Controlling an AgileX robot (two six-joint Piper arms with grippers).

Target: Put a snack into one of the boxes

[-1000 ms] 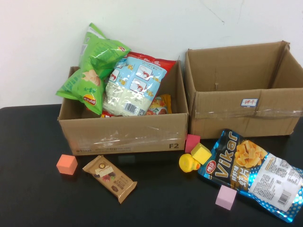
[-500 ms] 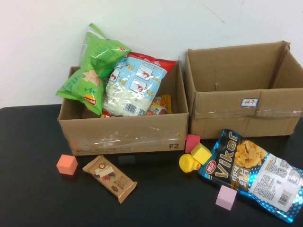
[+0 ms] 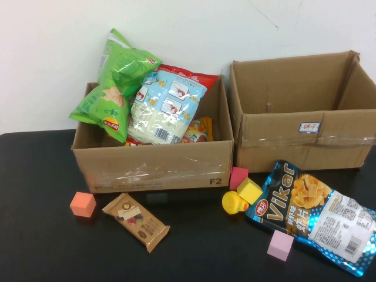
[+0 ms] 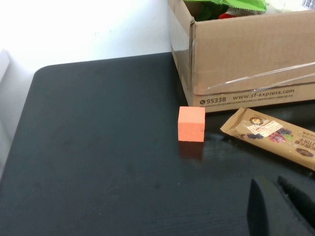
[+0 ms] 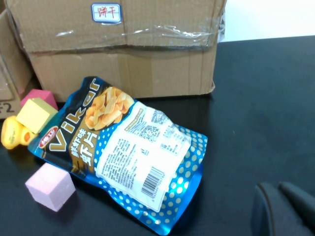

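Left end effector [image 4: 280, 209]: mine, well above the tabletop [image 4: 98, 147]; fingers narrow, nothing held. Brown snack bar [image 4: 270, 135] lies just ahead of it, flat beside the orange cube [image 4: 191, 123], before the full left box [image 3: 153, 167]. Right end effector [image 5: 283, 209]: narrow, holding nothing. Blue Vikar chip bag [image 5: 125, 152] lies flat close ahead, long axis diagonal, below the empty right box [image 3: 299, 144]; either arm has a snack near

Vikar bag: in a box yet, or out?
Out. The Vikar bag lies flat on the table before the right box.
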